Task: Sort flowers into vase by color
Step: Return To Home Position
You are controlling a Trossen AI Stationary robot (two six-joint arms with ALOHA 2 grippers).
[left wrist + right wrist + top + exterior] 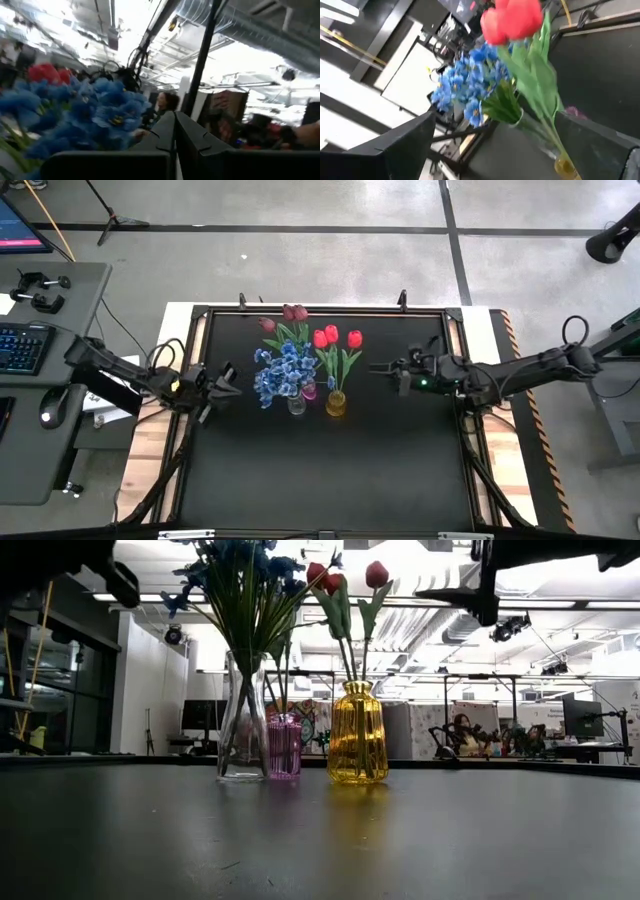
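Note:
Three vases stand close together mid-table. The clear vase holds the blue flowers. Behind it, the pink vase has maroon tulips above it. The yellow vase holds the red tulips. My left gripper is shut with nothing in it. It hangs just left of the blue flowers. My right gripper is open to the right of the red tulips, clear of them.
The black table top lies bare in front of the vases. A raised frame runs along its far edge. A side desk to the left holds a keyboard and a mouse. A person sits in the room beyond.

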